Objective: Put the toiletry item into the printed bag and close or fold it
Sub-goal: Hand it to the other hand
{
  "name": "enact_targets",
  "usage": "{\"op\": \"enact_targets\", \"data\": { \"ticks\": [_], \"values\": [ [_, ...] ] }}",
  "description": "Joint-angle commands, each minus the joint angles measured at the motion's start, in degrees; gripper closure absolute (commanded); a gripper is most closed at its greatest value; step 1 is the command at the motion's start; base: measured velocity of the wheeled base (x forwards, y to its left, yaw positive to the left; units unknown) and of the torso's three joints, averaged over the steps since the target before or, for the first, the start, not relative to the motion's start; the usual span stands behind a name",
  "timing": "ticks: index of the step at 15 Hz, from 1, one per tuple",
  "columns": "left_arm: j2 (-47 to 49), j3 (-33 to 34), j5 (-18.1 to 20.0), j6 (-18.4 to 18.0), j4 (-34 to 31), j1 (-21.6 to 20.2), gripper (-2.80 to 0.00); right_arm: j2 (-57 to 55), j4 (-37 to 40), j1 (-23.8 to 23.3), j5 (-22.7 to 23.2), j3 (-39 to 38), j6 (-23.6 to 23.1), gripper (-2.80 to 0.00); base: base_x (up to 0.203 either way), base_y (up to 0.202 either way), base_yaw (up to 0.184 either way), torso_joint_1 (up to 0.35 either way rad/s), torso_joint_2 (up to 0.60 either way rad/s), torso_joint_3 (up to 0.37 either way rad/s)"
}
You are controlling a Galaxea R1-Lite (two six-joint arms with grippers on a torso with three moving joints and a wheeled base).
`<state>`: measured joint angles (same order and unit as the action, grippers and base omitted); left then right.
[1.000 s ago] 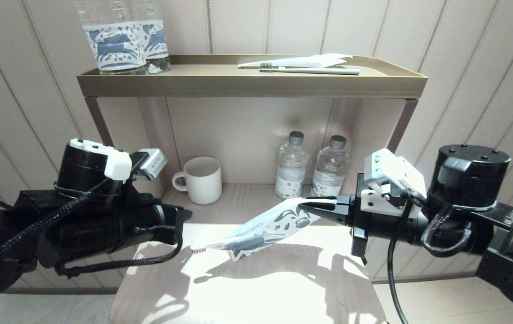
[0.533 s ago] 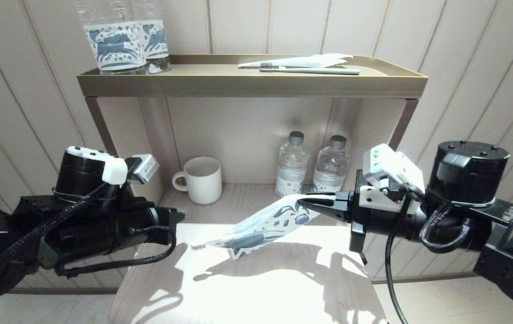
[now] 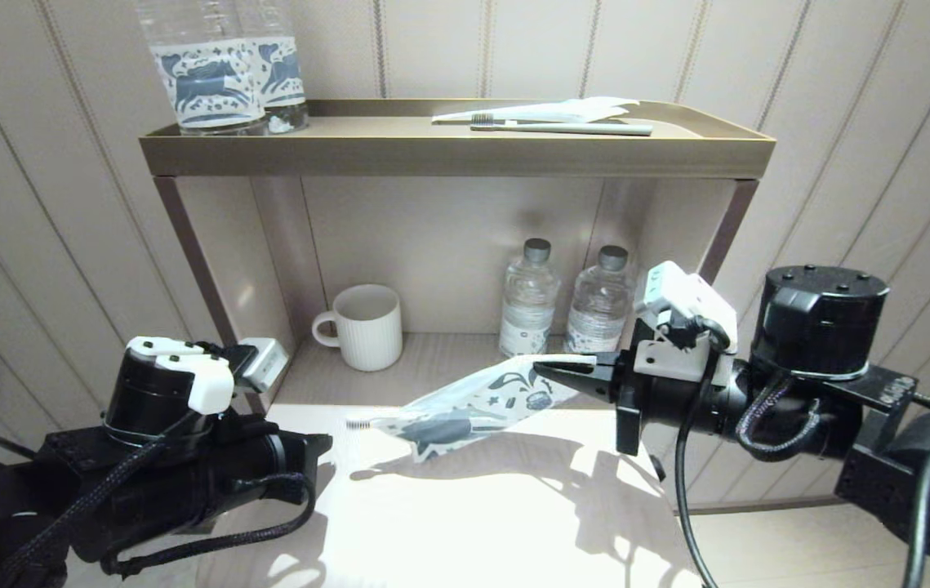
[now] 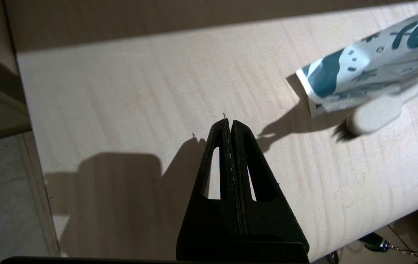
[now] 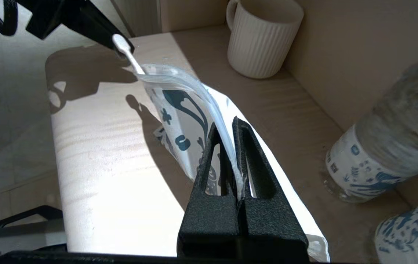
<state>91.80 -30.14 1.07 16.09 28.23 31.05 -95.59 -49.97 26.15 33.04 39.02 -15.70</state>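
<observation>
The printed bag hangs in the air above the pale table, slanting down to the left. My right gripper is shut on its upper right end, the bag's edge pinched between the fingers. The white toothbrush's dark bristle head sticks out of the bag's low open end; the right wrist view shows that head and the bag. The small white tube is hidden. My left gripper sits low at the left, shut and empty, apart from the bag.
A ribbed white mug and two small water bottles stand in the alcove behind the bag. On the top shelf lie a greyish-green toothbrush with its wrapper, beside two horse-label bottles.
My left arm has drawn back and down to the left, away from the bag. The right gripper has shifted slightly left with the bag, which now hangs a little flatter.
</observation>
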Motion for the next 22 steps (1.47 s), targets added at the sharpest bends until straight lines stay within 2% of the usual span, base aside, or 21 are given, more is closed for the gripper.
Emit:
{"op": "enact_targets", "data": {
  "ticks": [1,6,8,11,15,17,19,22],
  "values": [
    [-1.7,0.8,0.0,0.0,0.2,0.0,0.00,-1.2,-0.3,0.0,0.2,-1.2,-0.3,0.00,0.000,0.000,0.000,0.000,0.00,0.000],
    [-0.8,0.5,0.6,-0.1,0.2,0.1,0.00,-2.3,-1.1,2.4,0.1,-3.9,-1.9,0.00,0.000,0.000,0.000,0.000,0.00,0.000],
    [-0.5,0.3,0.6,-0.1,0.2,0.1,0.00,-3.6,-4.6,2.8,0.0,-6.2,-4.0,0.00,0.000,0.000,0.000,0.000,0.00,0.000],
    [-0.5,0.2,0.7,-0.1,0.2,0.1,0.00,-6.8,-8.7,3.9,-0.1,-7.6,-4.4,0.00,0.000,0.000,0.000,0.000,0.00,0.000],
    [-1.3,0.5,0.5,-0.1,0.2,0.1,0.00,-9.5,-9.1,5.1,-0.1,-9.0,-8.0,0.00,0.000,0.000,0.000,0.000,0.00,0.000],
    [-2.7,0.7,-0.1,-0.3,0.2,0.1,0.00,-9.9,-9.3,5.3,-0.1,-8.9,-8.2,0.00,0.000,0.000,0.000,0.000,0.00,0.000],
    [-6.4,0.5,-0.1,-0.4,0.2,-1.0,0.00,-9.8,-9.4,5.3,-0.2,-8.7,-8.2,0.00,0.000,0.000,0.000,0.000,0.00,0.000],
    [-8.3,-3.9,-0.2,-1.2,-0.6,-3.3,0.00,-10.8,-9.4,5.3,-0.2,-8.3,-8.3,0.00,0.000,0.000,0.000,0.000,0.00,0.000]
  ]
}}
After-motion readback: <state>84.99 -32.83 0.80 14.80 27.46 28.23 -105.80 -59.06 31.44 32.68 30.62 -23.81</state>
